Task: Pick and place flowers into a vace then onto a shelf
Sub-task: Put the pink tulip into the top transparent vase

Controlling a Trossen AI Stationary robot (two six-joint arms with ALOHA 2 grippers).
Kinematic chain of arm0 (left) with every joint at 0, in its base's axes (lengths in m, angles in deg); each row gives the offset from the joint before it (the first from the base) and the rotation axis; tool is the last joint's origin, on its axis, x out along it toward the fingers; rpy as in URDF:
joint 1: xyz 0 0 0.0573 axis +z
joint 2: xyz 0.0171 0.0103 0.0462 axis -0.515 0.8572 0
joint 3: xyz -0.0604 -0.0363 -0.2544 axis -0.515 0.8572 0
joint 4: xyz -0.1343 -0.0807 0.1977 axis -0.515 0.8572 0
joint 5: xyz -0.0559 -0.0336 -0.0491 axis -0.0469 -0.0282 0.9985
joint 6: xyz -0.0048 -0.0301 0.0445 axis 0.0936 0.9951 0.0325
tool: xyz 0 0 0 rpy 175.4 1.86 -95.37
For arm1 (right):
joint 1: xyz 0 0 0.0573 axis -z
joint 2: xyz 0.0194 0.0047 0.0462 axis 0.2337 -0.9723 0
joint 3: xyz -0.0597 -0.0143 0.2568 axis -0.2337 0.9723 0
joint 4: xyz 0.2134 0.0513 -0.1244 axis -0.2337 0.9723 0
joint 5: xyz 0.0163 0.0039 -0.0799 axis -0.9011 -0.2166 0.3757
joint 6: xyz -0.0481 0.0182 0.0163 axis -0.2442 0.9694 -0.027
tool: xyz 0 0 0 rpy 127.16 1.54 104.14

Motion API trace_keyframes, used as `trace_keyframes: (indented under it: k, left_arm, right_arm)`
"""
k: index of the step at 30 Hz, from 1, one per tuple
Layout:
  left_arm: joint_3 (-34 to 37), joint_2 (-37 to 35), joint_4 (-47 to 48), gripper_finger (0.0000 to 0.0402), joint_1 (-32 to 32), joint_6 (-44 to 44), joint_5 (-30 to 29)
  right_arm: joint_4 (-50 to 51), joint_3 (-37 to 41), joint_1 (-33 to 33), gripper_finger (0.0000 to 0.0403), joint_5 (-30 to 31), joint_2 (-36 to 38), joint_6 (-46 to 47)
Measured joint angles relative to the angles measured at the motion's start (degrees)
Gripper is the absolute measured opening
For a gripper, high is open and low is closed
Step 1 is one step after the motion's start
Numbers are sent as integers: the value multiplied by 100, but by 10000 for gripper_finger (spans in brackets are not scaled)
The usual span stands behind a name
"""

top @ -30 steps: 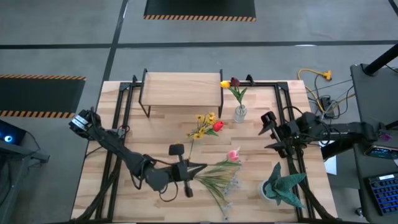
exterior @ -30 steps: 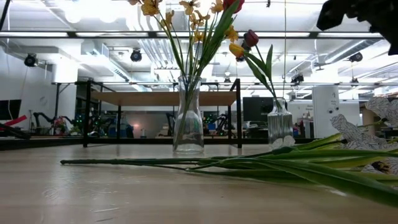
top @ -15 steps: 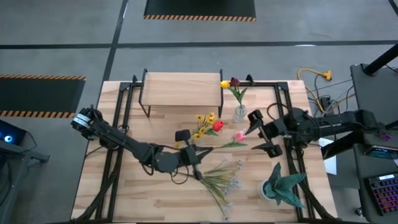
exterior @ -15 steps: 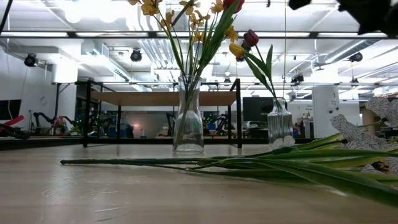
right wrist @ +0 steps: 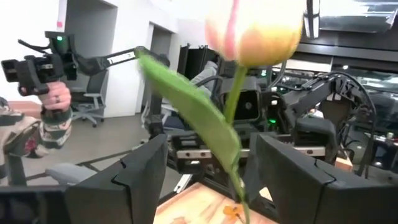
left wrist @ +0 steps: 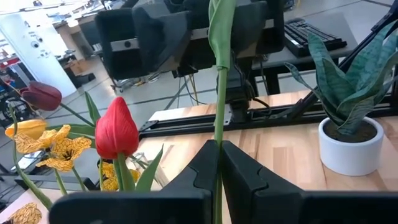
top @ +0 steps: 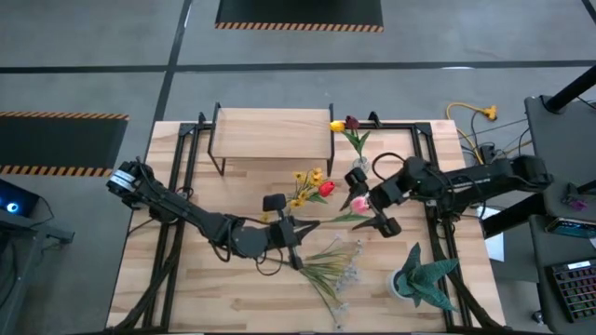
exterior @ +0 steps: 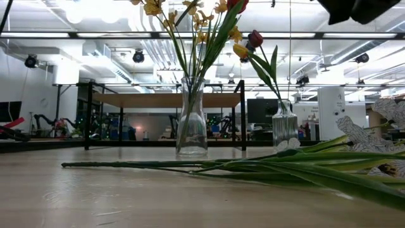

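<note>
Clamping the green stem of a pink tulip (top: 358, 202) in my left tool (top: 291, 231), I see my right tool (top: 370, 201) spread wide around its blossom.

Two dark jointed arms, each hand with blocky black fingers (right wrist: 121, 180).

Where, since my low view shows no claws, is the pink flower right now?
Observer: The left claw is shut on the stem of the pink flower, near the middle of the table.
Operator: And the right claw?
Observer: The right claw is open, with one finger on each side of the flower just below its blossom.
Operator: Anything on the shelf?
Observer: No, seen from above the shelf top is bare.
</note>
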Motion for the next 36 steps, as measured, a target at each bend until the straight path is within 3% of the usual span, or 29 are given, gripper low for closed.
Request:
trace_keyframes:
  k: [22, 28, 36]
  left_arm:
    - [2, -2, 7, 0, 15, -42, 9]
    - [4, -2, 7, 0, 15, -42, 11]
    - [5, -2, 5, 11, 15, -134, 19]
  right_arm:
    - [11, -569, -422, 208, -90, -589, -294]
    - [16, -569, -447, 150, -45, -582, -271]
    - [20, -569, -485, 23, 72, -582, -151]
